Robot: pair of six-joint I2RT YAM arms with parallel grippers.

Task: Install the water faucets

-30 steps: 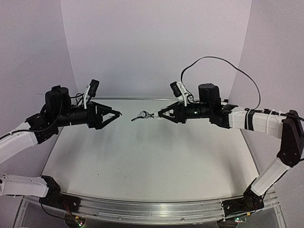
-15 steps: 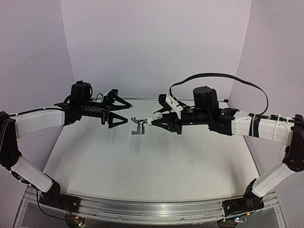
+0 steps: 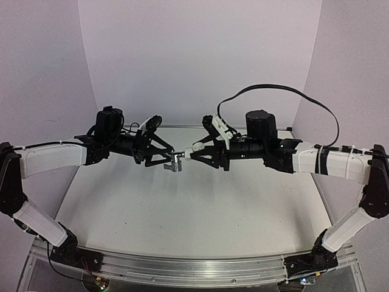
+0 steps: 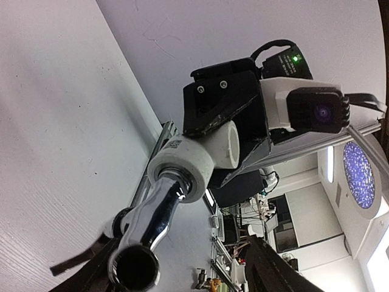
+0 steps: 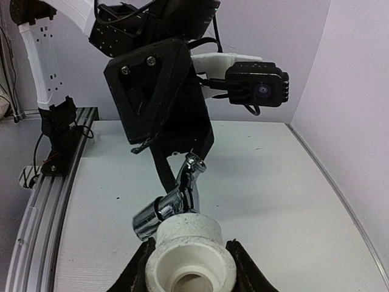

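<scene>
The shiny silver faucet [image 3: 176, 162] hangs in mid-air over the table's middle, its stem seated in a white plastic elbow fitting [image 3: 192, 152]. My right gripper [image 3: 196, 152] is shut on that fitting; in the right wrist view the fitting [image 5: 189, 252] sits between my fingers with the faucet [image 5: 179, 194] sticking out beyond it. My left gripper [image 3: 166, 157] is open, its jaws spread on either side of the faucet. In the left wrist view the faucet [image 4: 149, 225] lies between the fingers [image 4: 276, 267], nearer the left one, with the fitting [image 4: 182, 167] behind it.
The white table [image 3: 194, 207] lies below both arms. A metal rail [image 3: 182, 267] runs along the near edge. Grey walls enclose the back and sides. The left wrist camera [image 5: 258, 85] faces my right wrist view.
My left arm has moved right, bringing its open jaws around the faucet. My right arm has shifted slightly left with the fitting and faucet.
</scene>
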